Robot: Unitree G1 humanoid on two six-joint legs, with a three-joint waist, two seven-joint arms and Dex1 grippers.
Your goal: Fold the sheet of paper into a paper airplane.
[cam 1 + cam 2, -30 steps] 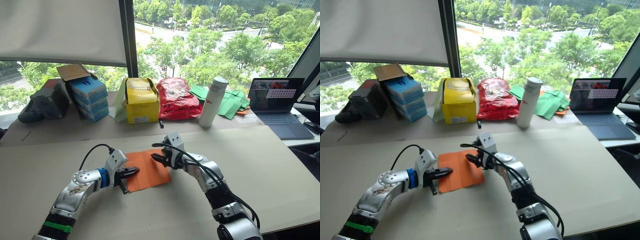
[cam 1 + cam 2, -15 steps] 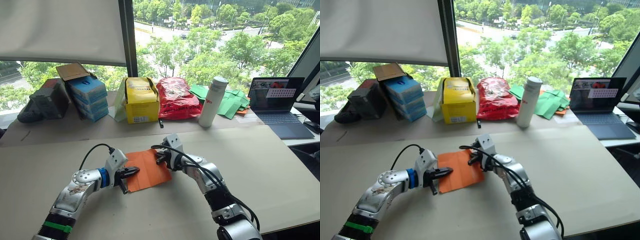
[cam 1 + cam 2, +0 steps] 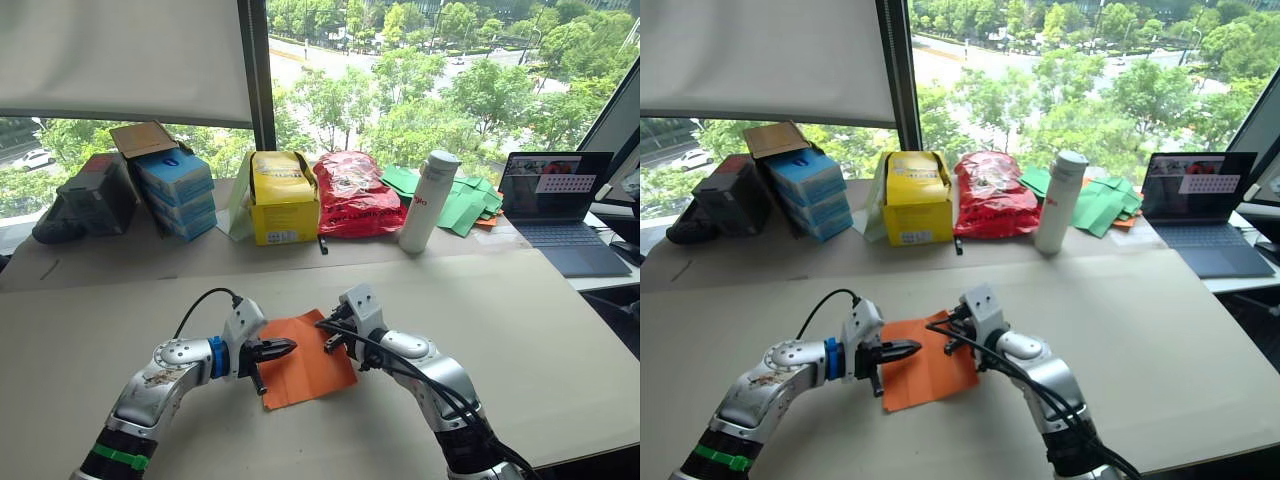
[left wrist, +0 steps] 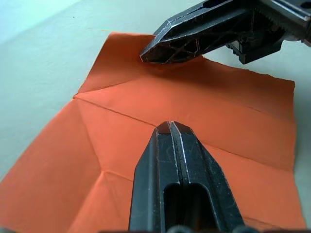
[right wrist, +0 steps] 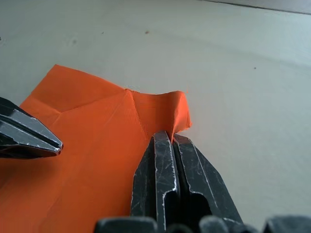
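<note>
I see the sheet of paper (image 4: 146, 126) as thin matt orange paper, sharply creased. The table (image 3: 540, 330) looks smooth, matt beige. My left gripper (image 4: 171, 127) fingers are black, scuffed hard plastic with a slight sheen.

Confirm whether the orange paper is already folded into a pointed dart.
No: the orange paper still lies as an open, creased sheet on the table, with only one corner lifted at the right pincer.
</note>
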